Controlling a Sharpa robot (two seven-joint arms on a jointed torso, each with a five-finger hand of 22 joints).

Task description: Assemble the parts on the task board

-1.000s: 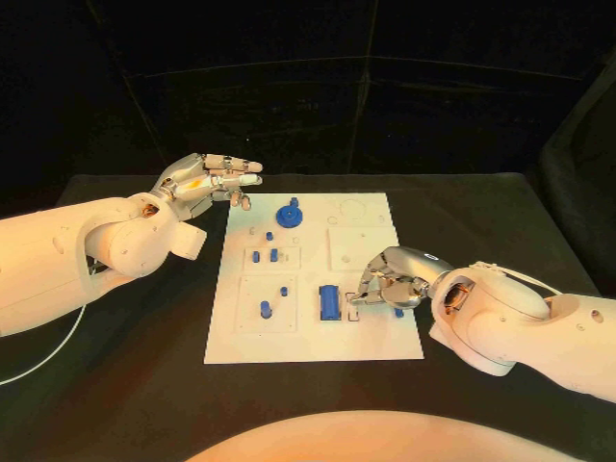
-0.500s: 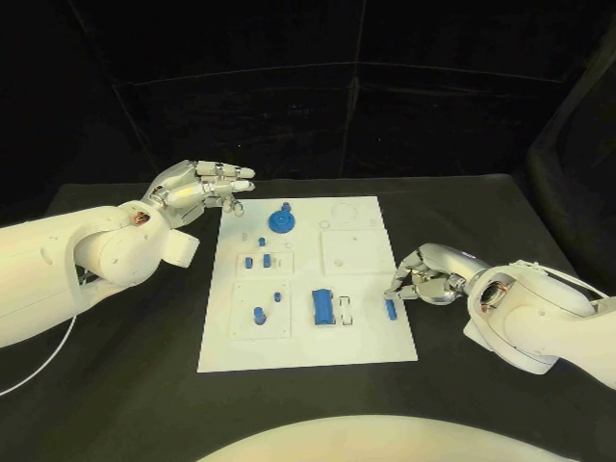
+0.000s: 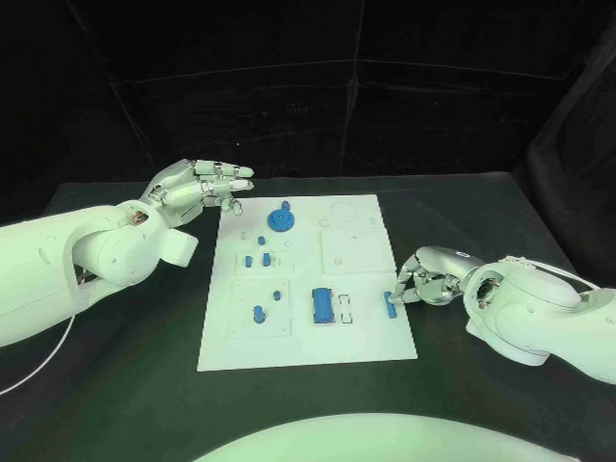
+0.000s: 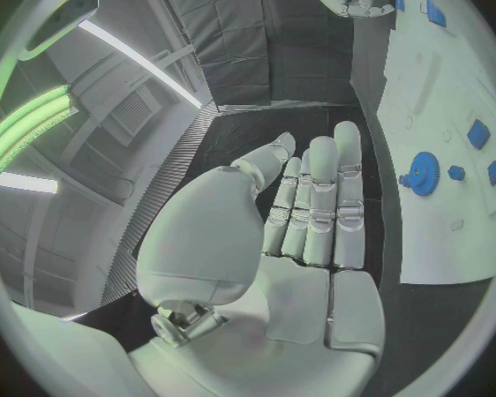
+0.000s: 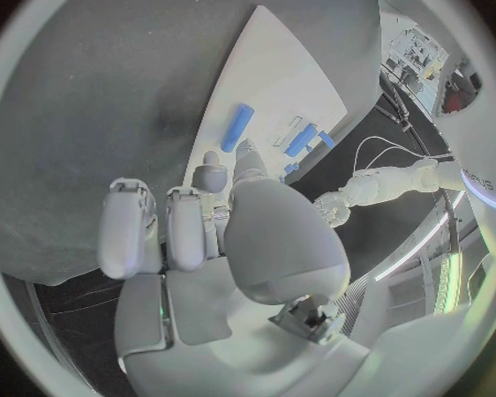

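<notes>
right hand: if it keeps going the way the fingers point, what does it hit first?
Probably the small blue part lying at the task board's right edge, just ahead of the right hand. Fingers look a little apart from it; height is unclear.

Lab test cell: black curtains [image 3: 322, 115], black table [image 3: 114, 385].

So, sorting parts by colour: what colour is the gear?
Blue gear, clearest in the left wrist view.
</notes>
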